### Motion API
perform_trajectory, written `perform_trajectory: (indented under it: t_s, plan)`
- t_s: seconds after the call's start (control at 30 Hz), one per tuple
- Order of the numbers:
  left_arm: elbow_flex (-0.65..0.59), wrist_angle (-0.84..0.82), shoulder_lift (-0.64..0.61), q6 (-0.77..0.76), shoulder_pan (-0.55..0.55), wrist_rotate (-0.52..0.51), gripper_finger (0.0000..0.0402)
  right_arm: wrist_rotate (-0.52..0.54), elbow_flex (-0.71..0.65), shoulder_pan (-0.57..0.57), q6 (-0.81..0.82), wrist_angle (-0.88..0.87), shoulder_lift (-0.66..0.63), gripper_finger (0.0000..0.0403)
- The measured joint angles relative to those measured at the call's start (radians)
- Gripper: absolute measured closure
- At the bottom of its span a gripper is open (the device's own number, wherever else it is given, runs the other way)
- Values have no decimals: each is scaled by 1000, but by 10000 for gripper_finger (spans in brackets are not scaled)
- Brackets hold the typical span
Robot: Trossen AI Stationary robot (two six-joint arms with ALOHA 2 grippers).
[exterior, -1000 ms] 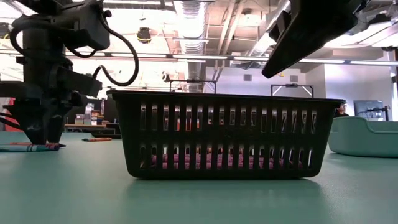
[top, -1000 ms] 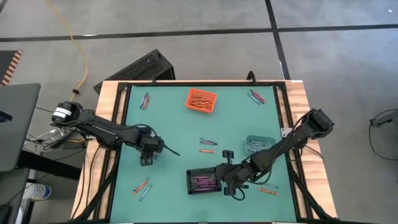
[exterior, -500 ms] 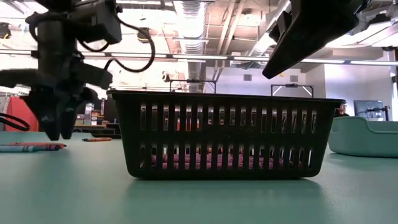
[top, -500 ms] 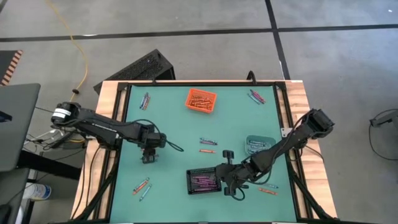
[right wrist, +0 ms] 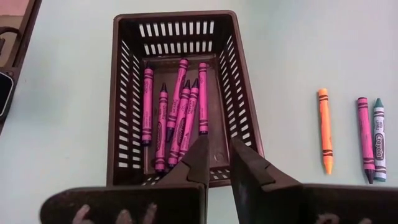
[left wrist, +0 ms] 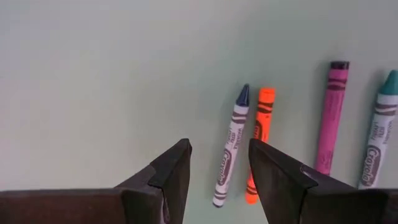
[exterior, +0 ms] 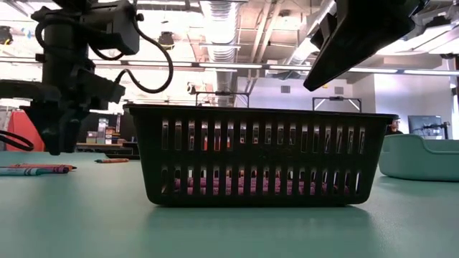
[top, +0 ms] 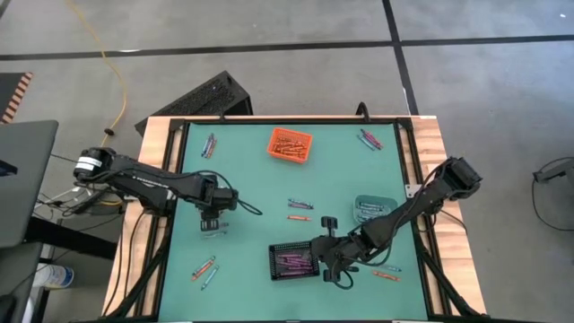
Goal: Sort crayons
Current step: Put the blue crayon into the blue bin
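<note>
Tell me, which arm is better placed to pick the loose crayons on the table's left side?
Left. The left gripper hovers open on that side, with crayons just beyond its fingers. The right gripper sits by the black bin.

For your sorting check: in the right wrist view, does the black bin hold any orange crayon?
No. The black bin holds only pink-purple crayons; the orange crayon lies outside on the table.
</note>
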Motion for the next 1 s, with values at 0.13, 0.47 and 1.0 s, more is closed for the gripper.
perform_trajectory:
  t_s: [0.13, 0.47, 1.0]
  plan:
    - [0, -1, 0, -1, 18, -5, 249, 0, 0, 0, 0, 0, 0, 347]
    - [-1, 6, 84, 13, 26, 27, 249, 0, 0, 0, 0, 1, 0, 347]
    - [11, 5, 220, 57, 28, 85, 289, 1, 0, 1, 0, -1, 0, 347]
